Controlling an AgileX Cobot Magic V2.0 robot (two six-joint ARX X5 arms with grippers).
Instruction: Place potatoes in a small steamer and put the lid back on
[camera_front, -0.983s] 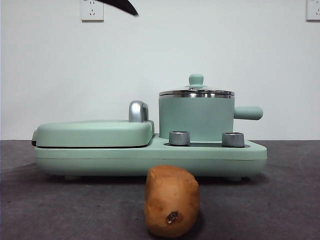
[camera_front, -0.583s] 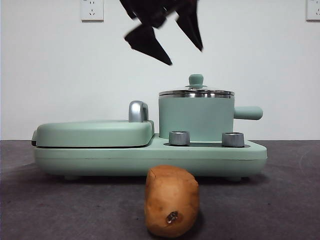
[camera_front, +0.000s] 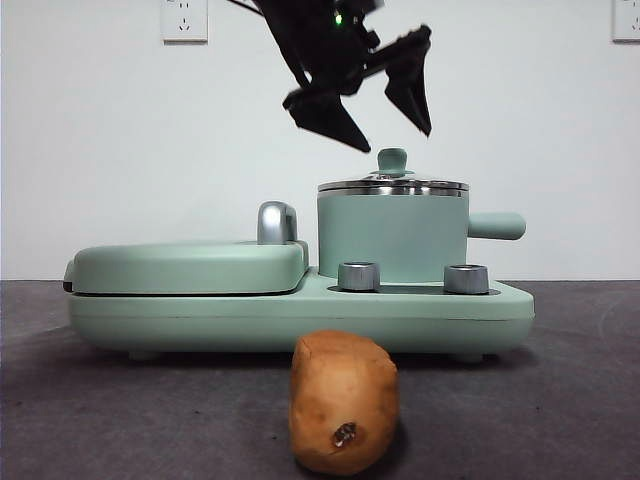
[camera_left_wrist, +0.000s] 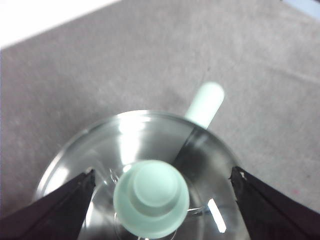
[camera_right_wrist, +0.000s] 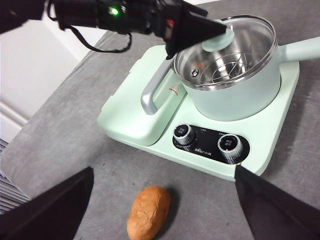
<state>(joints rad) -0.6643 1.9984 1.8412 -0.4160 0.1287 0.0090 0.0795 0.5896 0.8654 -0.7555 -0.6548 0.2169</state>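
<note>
The orange-brown potato (camera_front: 344, 402) (camera_right_wrist: 148, 212) lies on the grey table in front of the appliance, its dark pitted spot facing the front camera. The small steamer (camera_front: 392, 238) (camera_right_wrist: 235, 95) stands on the right of the base, with the glass lid (camera_front: 392, 185) (camera_left_wrist: 125, 140) on it. My left gripper (camera_front: 396, 136) (camera_left_wrist: 162, 172) hangs open just above the lid's green knob (camera_left_wrist: 151, 197), one jaw on each side, not touching it. My right gripper (camera_right_wrist: 164, 170) is open and empty, high above the potato and outside the front view.
A flat mint-green griddle cover (camera_front: 190, 265) with a chrome handle (camera_front: 277, 222) fills the left of the base (camera_front: 300, 318). Two steel dials (camera_front: 358, 276) (camera_front: 466, 278) sit at the front. The steamer's side handle (camera_front: 497, 225) points right.
The left arm has come down from the top edge and moved right, from left of the steamer to straight above the lid's knob. Potato, steamer and lid have not moved.
</note>
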